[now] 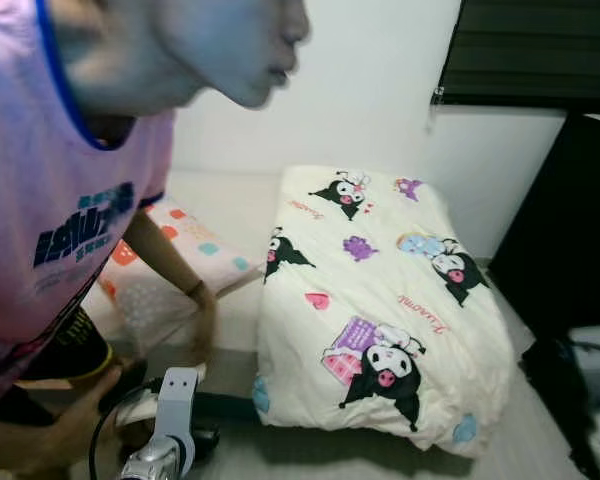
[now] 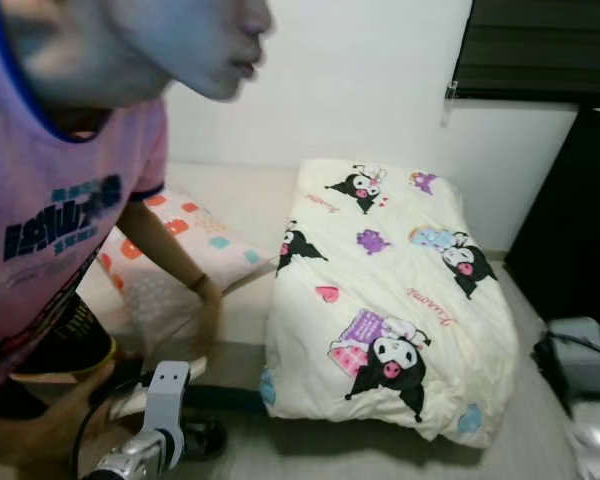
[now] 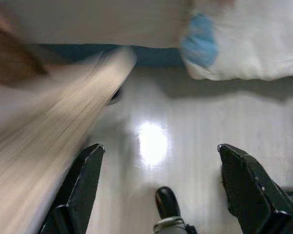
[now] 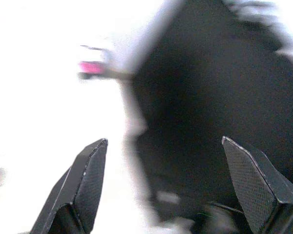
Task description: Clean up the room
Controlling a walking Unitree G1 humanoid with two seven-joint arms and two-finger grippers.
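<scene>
A cream cartoon-print duvet lies folded over the foot of a low bed. A pillow with coloured patches rests at the bed's left side. My left arm shows at the bottom left, close to the bed's edge. In the left wrist view my left gripper is open above the glossy floor, near the duvet's hanging corner. My right gripper is open too, facing a blurred dark shape beside a bright surface.
A person in a pink shirt leans in very close at the left, one hand on the mattress. Dark furniture stands at the right. My grey right arm with its cable shows above the floor at the right.
</scene>
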